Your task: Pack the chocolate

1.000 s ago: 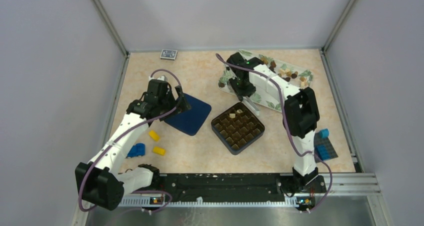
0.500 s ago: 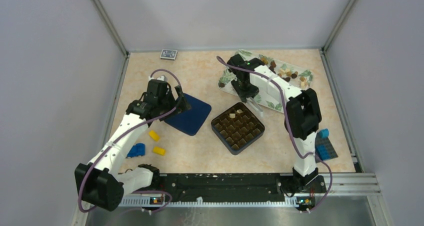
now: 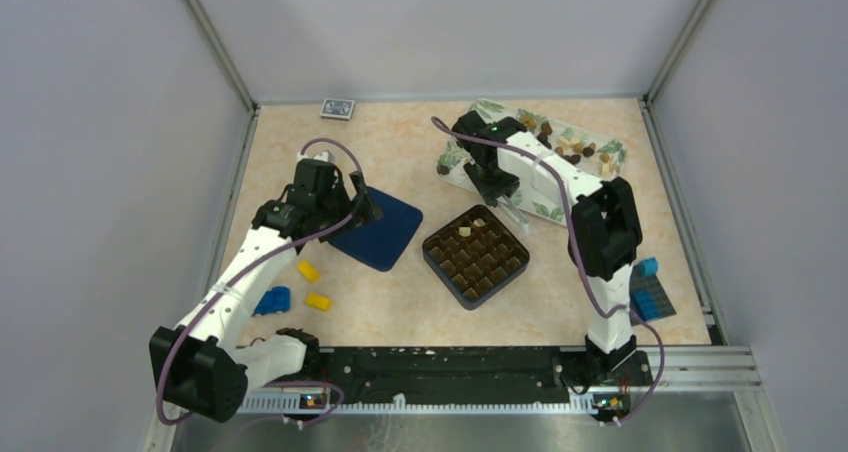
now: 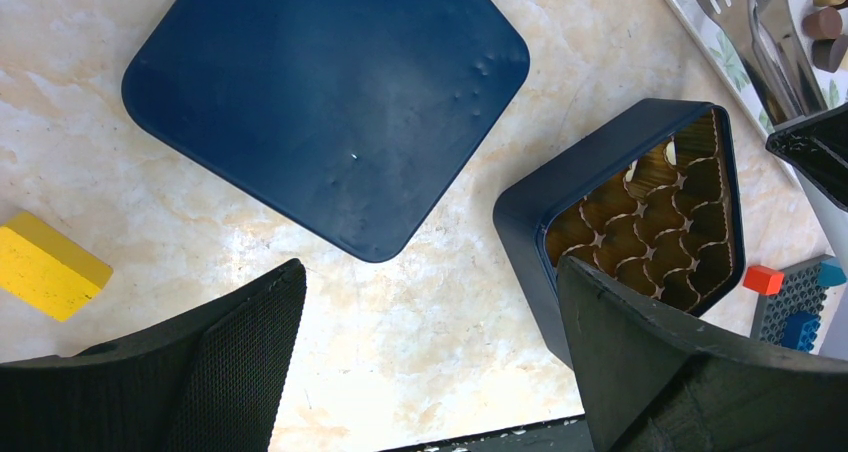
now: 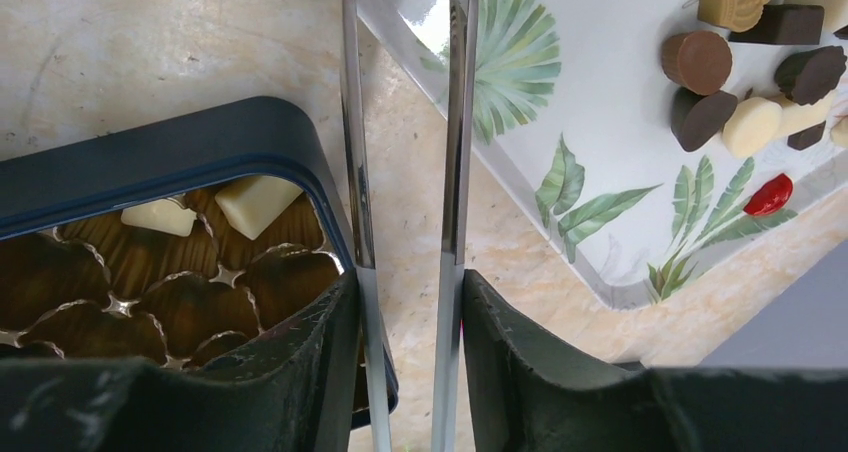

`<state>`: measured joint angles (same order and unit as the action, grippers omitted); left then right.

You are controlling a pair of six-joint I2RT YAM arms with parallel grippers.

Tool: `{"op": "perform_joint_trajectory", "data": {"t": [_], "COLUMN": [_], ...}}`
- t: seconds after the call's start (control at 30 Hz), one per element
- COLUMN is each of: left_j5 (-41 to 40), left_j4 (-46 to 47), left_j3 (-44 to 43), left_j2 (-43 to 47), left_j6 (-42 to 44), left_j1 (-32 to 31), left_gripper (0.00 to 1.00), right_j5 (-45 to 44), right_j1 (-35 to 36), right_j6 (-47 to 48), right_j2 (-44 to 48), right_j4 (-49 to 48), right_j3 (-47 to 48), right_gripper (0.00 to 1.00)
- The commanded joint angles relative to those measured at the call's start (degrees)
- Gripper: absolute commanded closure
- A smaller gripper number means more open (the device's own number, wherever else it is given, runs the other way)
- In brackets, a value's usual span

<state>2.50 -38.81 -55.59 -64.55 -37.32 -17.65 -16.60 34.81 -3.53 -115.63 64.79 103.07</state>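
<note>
The chocolate [image 3: 572,148] lies in a heap on the far end of a leaf-print white tray [image 3: 533,180]; it also shows in the right wrist view [image 5: 697,60]. A dark blue box [image 3: 475,255] with brown cups holds two cream pieces [image 5: 256,204] at its far corner. My right gripper [image 3: 497,185] is shut on metal tongs [image 5: 459,122], whose two arms run out between box rim and tray [image 5: 600,172]; nothing shows between them. My left gripper [image 4: 430,302] is open and empty, hanging by the blue lid [image 4: 330,92].
Two yellow bricks [image 3: 308,270] and a blue brick [image 3: 272,300] lie at the near left. A blue baseplate with bricks [image 3: 650,297] sits at the near right. A small card box [image 3: 337,108] is at the back wall. Walls enclose the table.
My right gripper with the tongs has shifted slightly to the right, near the box's far corner. The left arm has not moved.
</note>
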Motion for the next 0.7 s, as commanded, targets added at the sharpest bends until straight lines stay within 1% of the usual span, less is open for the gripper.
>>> {"op": "perform_joint_trajectory", "data": {"t": [0.0,0.13,0.17,0.37,0.47,0.57,0.67], "left_j5": [0.4,0.4,0.4,0.8,1.5,2.4,2.6], "left_j4": [1.4,1.3,1.3,1.6,2.2,2.8,2.8], "left_j3": [-0.5,-0.3,-0.2,-0.6,-1.2,-1.9,-2.9], "left_j2": [0.4,0.5,0.6,0.0,-0.7,-1.8,-2.6], "left_j6": [0.6,0.6,0.7,1.0,1.5,1.9,2.4], "left_j1": [0.3,0.3,0.3,0.3,0.3,0.3,0.3], "left_gripper": [0.01,0.01,0.01,0.01,0.01,0.01,0.01], "right_j5": [-2.0,-2.9,-3.1,-5.1,-6.2,-5.5,-0.9], "right_j1": [1.2,1.2,1.2,1.2,1.2,1.1,1.2], "right_j6": [0.6,0.4,0.4,-0.3,-1.6,-2.2,-2.9], "right_j2": [2.7,2.6,2.7,7.2,12.3,18.2,23.3], "right_j4": [-0.2,-0.3,-0.4,-2.3,-4.9,-7.5,-7.3], "right_j3": [1.5,1.4,1.3,-0.7,-2.4,-5.3,-7.2], "right_gripper": [0.64,0.73,0.76,0.92,0.94,0.96,0.98]}}
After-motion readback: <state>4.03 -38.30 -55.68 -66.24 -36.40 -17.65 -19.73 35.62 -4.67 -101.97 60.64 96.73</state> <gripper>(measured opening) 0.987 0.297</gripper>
